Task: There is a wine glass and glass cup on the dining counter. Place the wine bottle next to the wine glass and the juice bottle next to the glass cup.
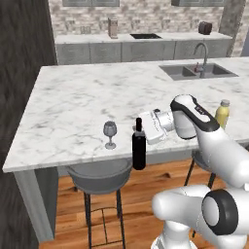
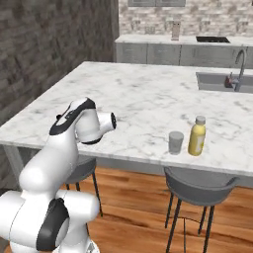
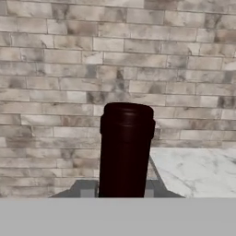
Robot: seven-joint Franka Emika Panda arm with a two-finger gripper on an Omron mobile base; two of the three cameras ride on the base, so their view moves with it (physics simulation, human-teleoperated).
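Gripping slim black wine bottle (image 1: 139, 151) — beside stemmed wine glass (image 1: 110, 133).

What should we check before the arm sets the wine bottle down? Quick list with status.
1. Grip on the wine bottle: ok, the gripper is shut on its neck.
2. Bottle upright: ok, it hangs vertical.
3. Bottle over the counter: not ok, its body hangs in front of the near edge, above the stool.
4. Wine glass standing: ok, upright near the counter edge, apart from the bottle.
5. Bare marble beside the glass: ok on both sides.
6. Juice bottle by the cup: ok, side by side, upright.
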